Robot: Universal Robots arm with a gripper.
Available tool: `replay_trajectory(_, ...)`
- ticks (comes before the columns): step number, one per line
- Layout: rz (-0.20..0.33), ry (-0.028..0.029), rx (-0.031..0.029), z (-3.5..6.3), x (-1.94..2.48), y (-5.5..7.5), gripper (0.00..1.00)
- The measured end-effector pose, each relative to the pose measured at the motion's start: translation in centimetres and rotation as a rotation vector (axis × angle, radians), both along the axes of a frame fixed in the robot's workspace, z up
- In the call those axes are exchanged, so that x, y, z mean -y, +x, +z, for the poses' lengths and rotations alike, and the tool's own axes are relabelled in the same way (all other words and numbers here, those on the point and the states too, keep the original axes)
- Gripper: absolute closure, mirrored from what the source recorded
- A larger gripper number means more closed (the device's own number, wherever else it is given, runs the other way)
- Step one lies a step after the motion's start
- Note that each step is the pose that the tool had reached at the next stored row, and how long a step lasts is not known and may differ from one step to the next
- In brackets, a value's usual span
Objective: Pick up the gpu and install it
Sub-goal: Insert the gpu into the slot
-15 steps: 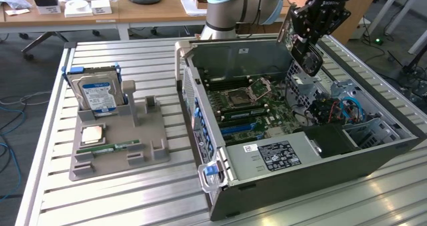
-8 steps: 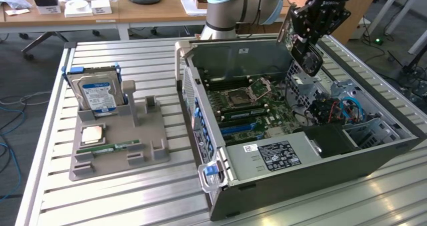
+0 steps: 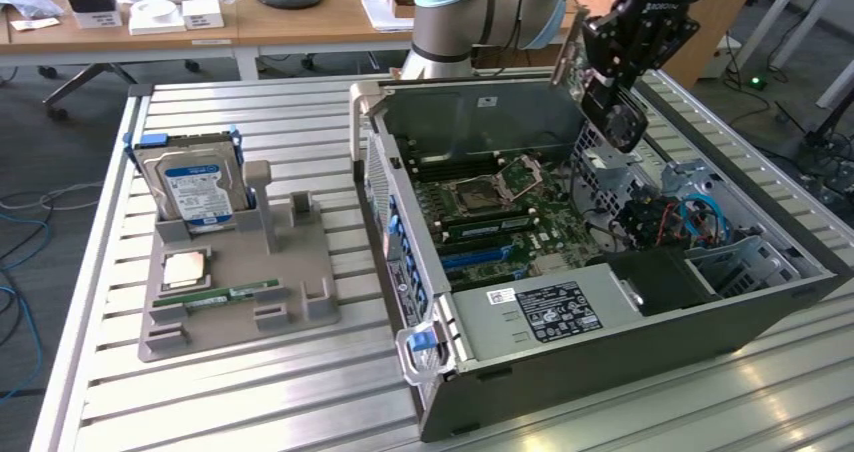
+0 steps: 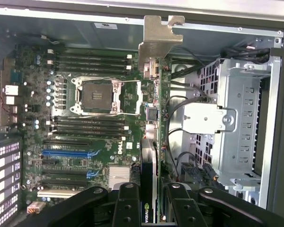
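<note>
I see the slatted metal table carrying everything. The open computer case lies on its side towards the exterior view's right. Behind the case stands the arm, reaching over the case's far wall.

On the exterior view's left, well apart from the case, sits the grey fixture tray. A hard drive with a blue-white label stands upright in its far slot. Nearer the camera, a processor chip and a long green memory stick lie flat on the tray.

Inside the case I can see the motherboard with its bare processor socket in the middle. In the wrist view I also make out the blue expansion slots and, beside the board, the silver drive cage with loose cables running past it.

The gripper hangs above the case's far right corner in the exterior view. Its jaws are drawn in narrow and clamp the gpu between them. The card hangs below the tool with its black cooler face showing, up near the rim of the case and clear of the motherboard. It is not in any slot.

From the wrist camera I see the gpu edge-on between the two black fingers. Its silver end bracket is at the end away from the tool. The card lies over the edge of the motherboard next to the drive cage.
</note>
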State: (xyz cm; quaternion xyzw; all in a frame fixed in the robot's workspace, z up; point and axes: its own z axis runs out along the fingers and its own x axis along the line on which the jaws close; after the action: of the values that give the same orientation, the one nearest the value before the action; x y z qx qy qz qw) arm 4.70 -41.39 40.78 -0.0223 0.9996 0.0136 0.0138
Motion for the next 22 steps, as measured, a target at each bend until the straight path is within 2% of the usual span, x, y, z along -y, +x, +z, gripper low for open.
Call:
replay_trajectory(3, 0.041, 0.0003, 0.0, -0.02, 0.0, 0.0, 0.74)
replay_trajectory(22, 0.387, -0.001, 0.0001, -0.07, 0.0, 0.0, 0.74)
